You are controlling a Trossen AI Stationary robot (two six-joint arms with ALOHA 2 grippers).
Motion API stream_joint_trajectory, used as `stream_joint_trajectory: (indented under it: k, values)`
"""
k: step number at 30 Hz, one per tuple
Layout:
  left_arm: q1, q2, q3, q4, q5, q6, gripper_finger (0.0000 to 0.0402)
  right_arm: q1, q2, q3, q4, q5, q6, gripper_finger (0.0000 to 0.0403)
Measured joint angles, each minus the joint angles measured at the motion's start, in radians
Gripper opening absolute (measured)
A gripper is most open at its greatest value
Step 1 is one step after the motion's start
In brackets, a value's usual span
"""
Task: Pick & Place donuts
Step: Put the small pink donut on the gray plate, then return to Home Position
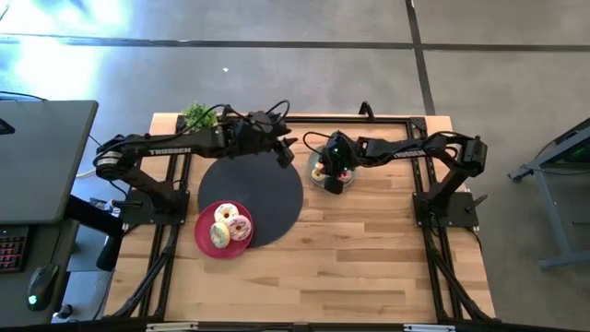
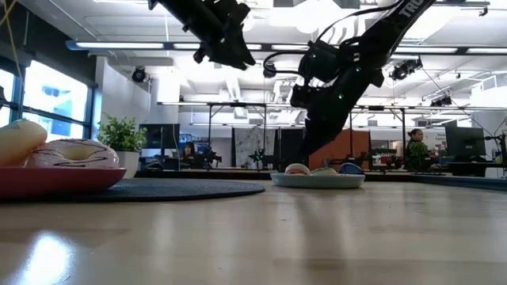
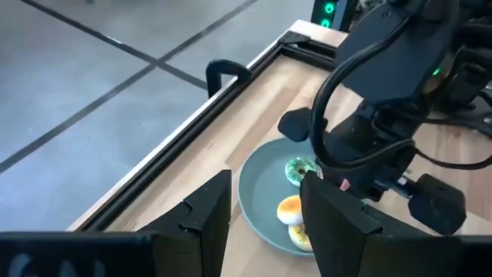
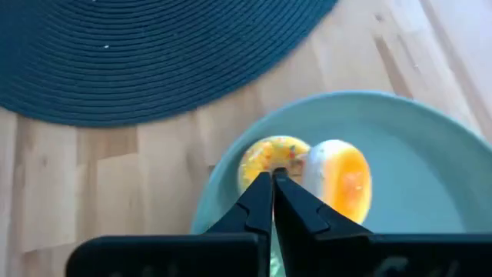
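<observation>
My right gripper (image 1: 330,180) hangs shut over the sage-green plate (image 1: 312,165) near the table's far edge. In the right wrist view its fingertips (image 4: 273,175) sit at the rim of a tiny yellow donut (image 4: 273,154), beside an orange-and-white one (image 4: 342,177). A tiny green donut (image 3: 298,169) lies on the same plate. My left gripper (image 1: 284,152) hovers open and high over the far edge of the black mat (image 1: 249,189). The white (image 1: 226,214), pink (image 1: 241,229) and pale-green (image 1: 219,236) large donuts rest on the red plate (image 1: 205,243). My right gripper comes down from above with its fingers shut. Its tips stand at the near rim of the tiny yellow donut (image 4: 265,165), which lies flat on the sage plate. I cannot tell whether they touch it.
The red plate overlaps the mat's near left edge. A small potted plant (image 1: 198,114) stands at the far left corner. Black frame rails (image 1: 369,118) run along the table's far edge and sides. Bare wood (image 1: 369,258) spreads across the near half.
</observation>
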Motion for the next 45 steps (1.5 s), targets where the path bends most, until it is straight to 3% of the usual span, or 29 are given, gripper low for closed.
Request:
stream_joint_trajectory:
  k: [9, 16, 22, 26, 31, 35, 40, 45]
  values:
    - [0.000, 0.000, 0.000, -0.023, 0.000, -0.027, 0.0149, 0.000, 0.055, -0.001, -0.018, -0.003, 0.017, 0.0001]
    - [0.000, 0.000, 0.000, -0.023, -0.003, -0.027, 0.0149, -0.007, 0.061, -0.001, 0.012, 0.120, -0.036, 0.0001]
    - [0.000, 0.000, 0.000, -0.022, -0.023, -0.027, 0.0149, -0.059, 0.046, 0.000, 0.045, 0.135, -0.059, 0.0000]
    - [0.000, 0.000, 0.000, -0.023, -0.023, -0.027, 0.0149, -0.103, 0.043, 0.000, 0.058, 0.092, -0.054, 0.0000]
    - [0.000, 0.000, 0.000, -0.023, -0.024, -0.027, 0.0149, -0.116, 0.043, 0.000, 0.074, -0.076, -0.040, 0.0000]
    - [0.000, 0.000, 0.000, -0.023, -0.024, -0.027, 0.0149, -0.107, 0.039, 0.000, 0.100, -0.055, -0.048, 0.0000]
    - [0.000, -0.011, 0.000, -0.043, -0.056, -0.022, 0.0149, -0.084, -0.074, 0.000, 0.052, 0.054, -0.086, 0.0000]
    - [0.000, -0.132, 0.001, -0.231, -0.188, -0.051, 0.0149, -0.050, -0.349, 0.000, -0.175, 0.177, -0.101, 0.0000]
